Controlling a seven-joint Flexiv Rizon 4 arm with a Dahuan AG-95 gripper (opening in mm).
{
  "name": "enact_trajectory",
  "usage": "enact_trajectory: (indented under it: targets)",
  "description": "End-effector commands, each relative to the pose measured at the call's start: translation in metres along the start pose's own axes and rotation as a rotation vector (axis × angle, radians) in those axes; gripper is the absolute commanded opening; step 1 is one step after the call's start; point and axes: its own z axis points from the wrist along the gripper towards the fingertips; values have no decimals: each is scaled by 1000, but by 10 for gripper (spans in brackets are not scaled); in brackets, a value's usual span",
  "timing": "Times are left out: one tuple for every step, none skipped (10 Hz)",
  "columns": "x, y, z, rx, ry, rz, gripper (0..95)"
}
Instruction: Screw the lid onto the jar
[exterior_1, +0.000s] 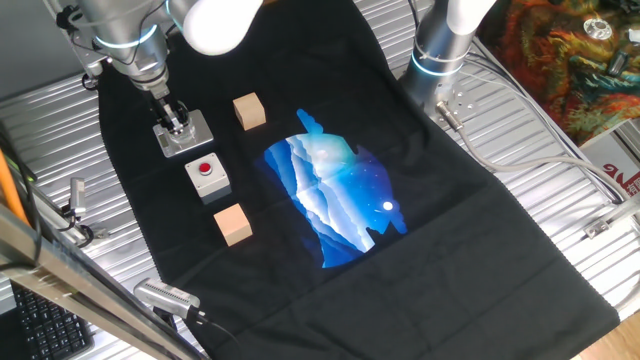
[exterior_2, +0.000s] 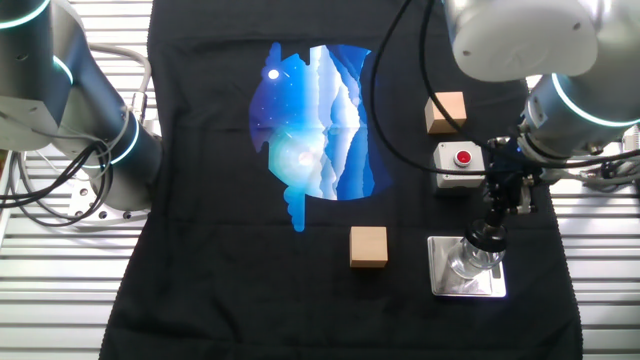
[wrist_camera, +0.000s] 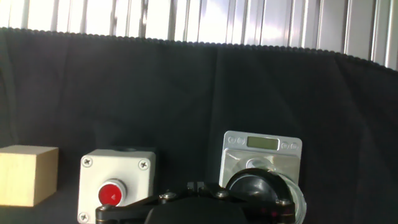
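The jar (exterior_2: 468, 264) is a small clear cylinder standing upright on a grey digital scale at the cloth's edge. The black lid (exterior_2: 487, 238) (exterior_2: 488, 238) sits on top of it, and my gripper comes straight down from above and is shut beside the lid. In one fixed view the gripper (exterior_1: 176, 124) stands over the scale and hides the jar. The hand view shows the lid (wrist_camera: 256, 188) with a clear rim around it on the scale (wrist_camera: 261, 144). My fingertips show in that view.
A grey box with a red button (exterior_2: 460, 160) stands right beside the jar's scale. One wooden cube (exterior_2: 446, 112) lies beyond the box, another (exterior_2: 368, 246) on the jar's other side. The black cloth carries a blue print (exterior_1: 330, 190). A second arm's base (exterior_2: 95, 130) stands off the cloth.
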Motion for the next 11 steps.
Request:
enact_trajectory:
  targets:
    - [2,0,-1,3,0,2,0]
    - [2,0,-1,3,0,1,0]
    - [2,0,-2,7,2,0,0]
    - [3,1,-5,10,5,0,0]
    - [3,1,-8,14,7,-1,0]
    - [4,2,-11,13,10,1,0]
    - [4,2,-12,15,9,1,0]
    - [4,1,-12,15,9,0,0]
    - [4,1,-12,17,9,-2,0]
    - [5,1,-13,17,9,-6,0]
    - [5,0,-13,18,9,-9,0]
